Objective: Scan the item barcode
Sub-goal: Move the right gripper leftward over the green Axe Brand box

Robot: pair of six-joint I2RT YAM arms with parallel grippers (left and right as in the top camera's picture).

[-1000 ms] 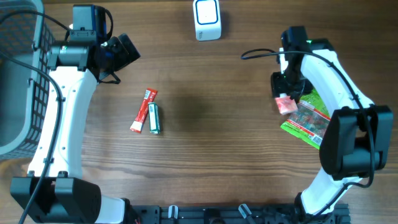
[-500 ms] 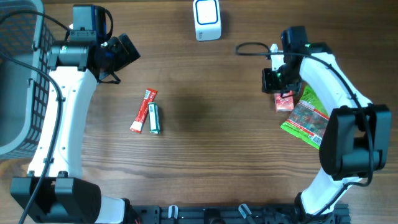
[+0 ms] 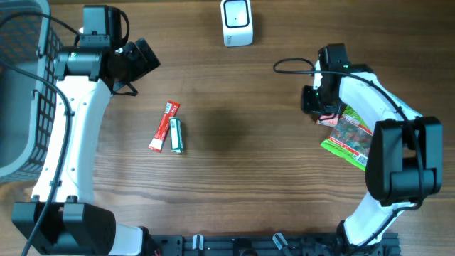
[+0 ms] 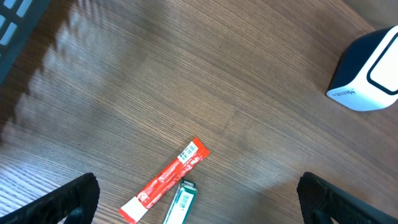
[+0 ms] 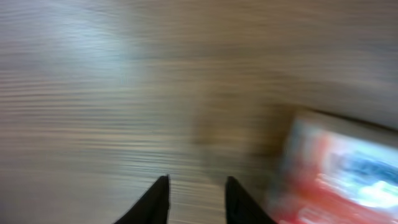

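A small red packet lies on the wooden table, overlapping a green printed packet. My right gripper hangs just left of the red packet. In the blurred right wrist view the gripper has its fingertips a narrow gap apart over bare wood, holding nothing, with the red packet to their right. The white barcode scanner stands at the back centre. My left gripper stands wide open and empty, high over a red stick packet and a green-white stick.
A grey mesh basket fills the far left edge. The red stick packet and green-white stick lie together left of centre. The scanner shows at the upper right of the left wrist view.
My right gripper has moved down and left off the red packet and its jaws have narrowed. The red packet has shifted slightly. The left arm has not moved.
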